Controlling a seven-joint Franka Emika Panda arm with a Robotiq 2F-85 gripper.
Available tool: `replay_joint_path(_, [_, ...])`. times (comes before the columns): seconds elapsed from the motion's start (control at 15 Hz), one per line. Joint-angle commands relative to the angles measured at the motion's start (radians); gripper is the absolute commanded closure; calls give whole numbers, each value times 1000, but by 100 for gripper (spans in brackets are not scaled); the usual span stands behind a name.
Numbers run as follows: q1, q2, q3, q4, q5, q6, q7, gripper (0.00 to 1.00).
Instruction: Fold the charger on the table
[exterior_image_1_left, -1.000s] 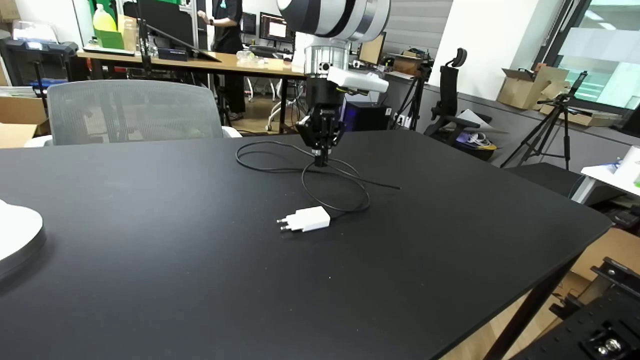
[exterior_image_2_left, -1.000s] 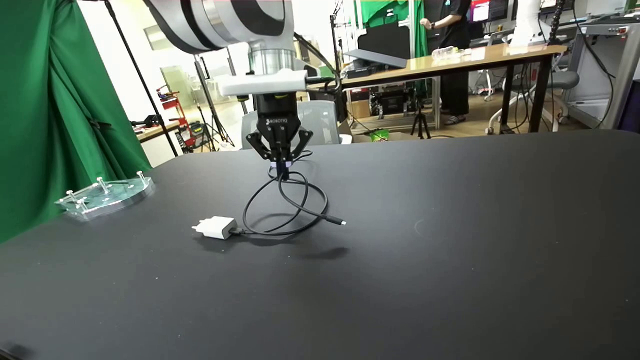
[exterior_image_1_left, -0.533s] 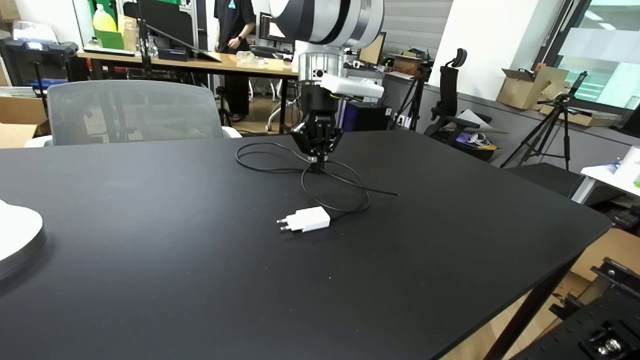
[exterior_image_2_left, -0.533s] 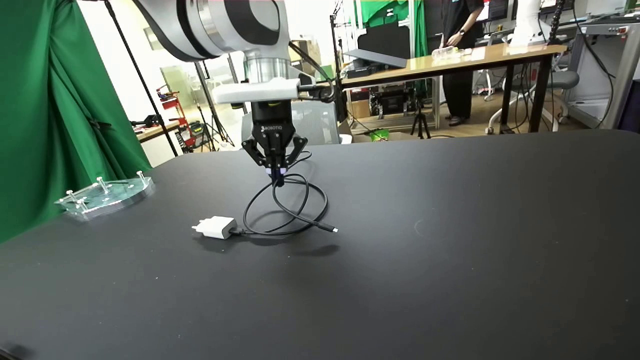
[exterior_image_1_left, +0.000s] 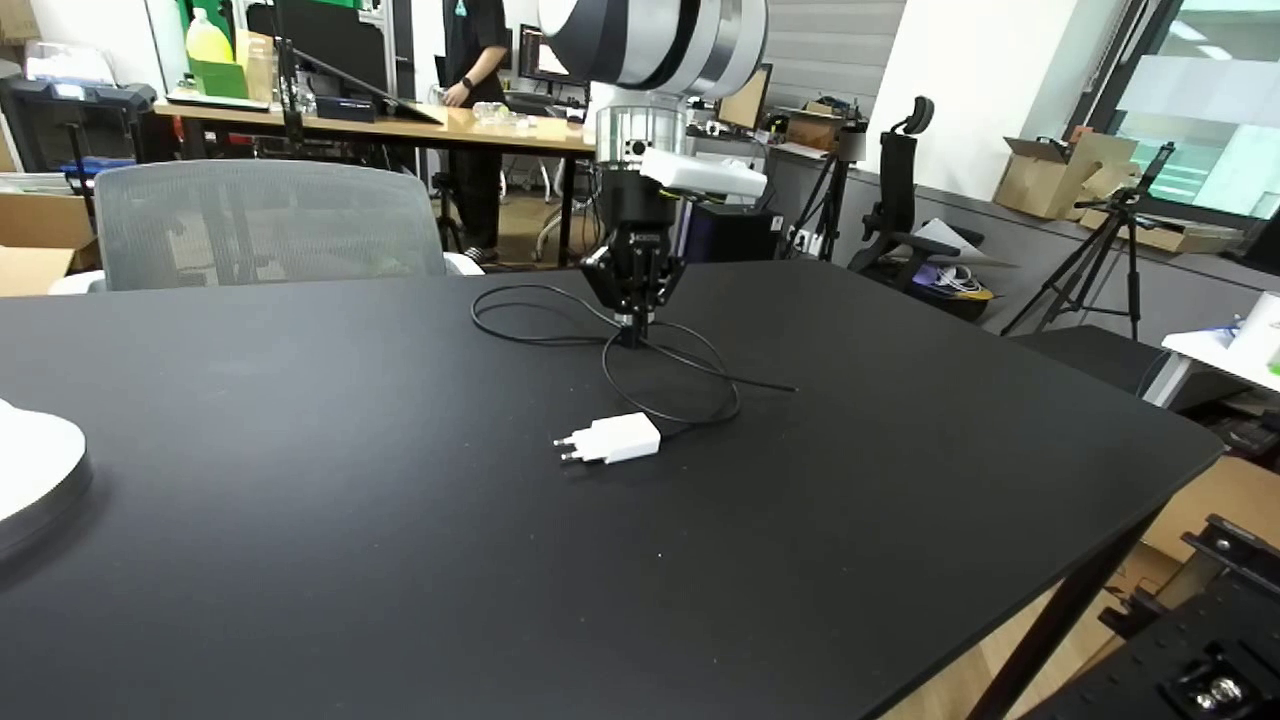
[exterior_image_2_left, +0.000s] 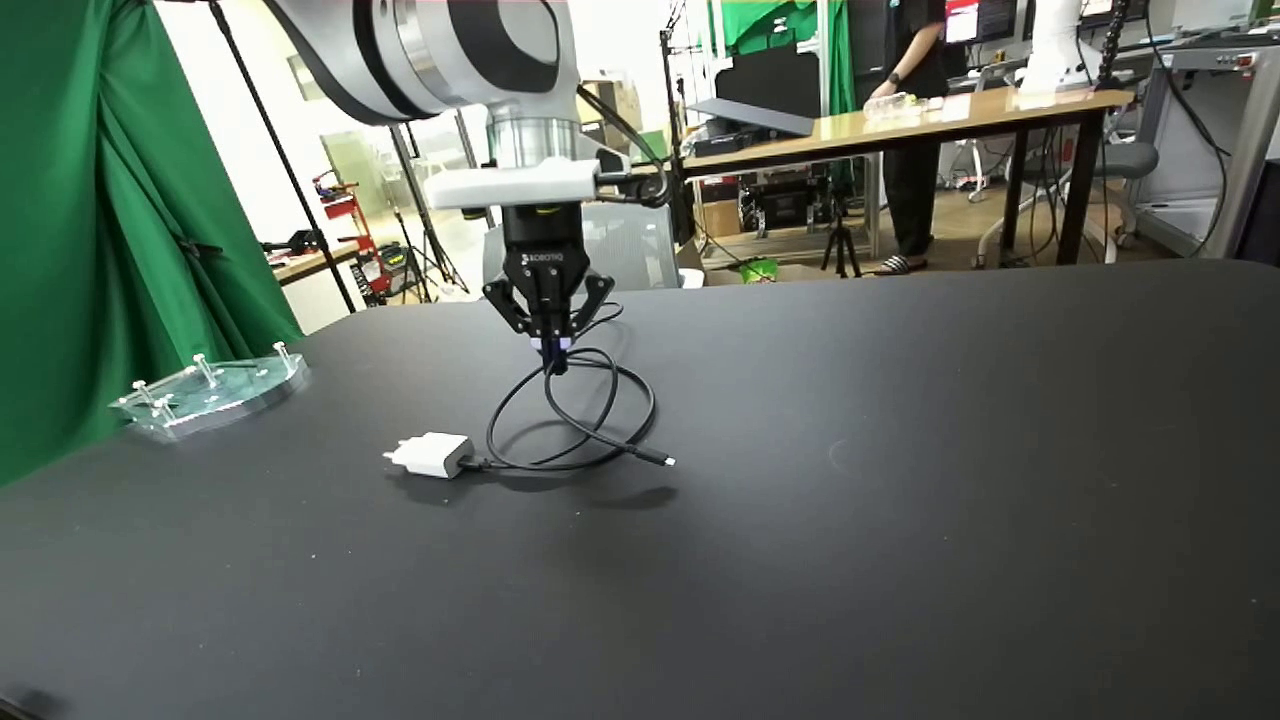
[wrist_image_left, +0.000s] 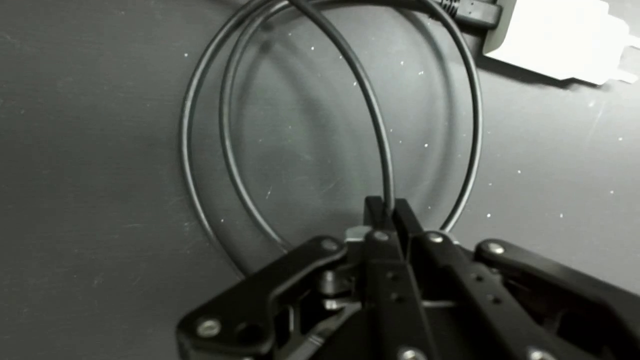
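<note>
The white charger plug (exterior_image_1_left: 608, 438) lies on the black table (exterior_image_1_left: 400, 560) in both exterior views (exterior_image_2_left: 432, 455). It also shows at the top right of the wrist view (wrist_image_left: 555, 40). Its black cable (exterior_image_2_left: 655, 405) runs from the plug in loose loops, also seen in the wrist view (wrist_image_left: 372, 100). My gripper (exterior_image_2_left: 555, 365) points down, low over the loops, with its fingertips (wrist_image_left: 389, 203) shut on one cable strand. The cable's free end (exterior_image_2_left: 655, 456) sticks out past the loops, a little above its shadow. Part of the cable is hidden behind the fingers.
A clear plate with upright bolts (exterior_image_2_left: 215, 390) stands at the table's left side in an exterior view. A white round object (exterior_image_1_left: 35, 470) is at the left edge in an exterior view. A grey chair (exterior_image_1_left: 270, 225) stands behind the table. A person (exterior_image_2_left: 910, 130) stands far back.
My gripper has moved slightly down and sideways with the cable strand, then stayed still over the last half second. The cable's free end has sunk a little. The plug has not moved.
</note>
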Motion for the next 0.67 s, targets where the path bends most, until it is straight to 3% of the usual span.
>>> replay_joint_path(0.0, [-9,-5,12,-5,-17,11,9,98])
replay_joint_path(0.47, [3,-27,30,-40,-43,15,-18,98])
replay_joint_path(0.53, [2,-31,36,-47,-46,11,-24,69])
replay_joint_path(0.6, [1,-35,41,-54,-49,10,-31,68])
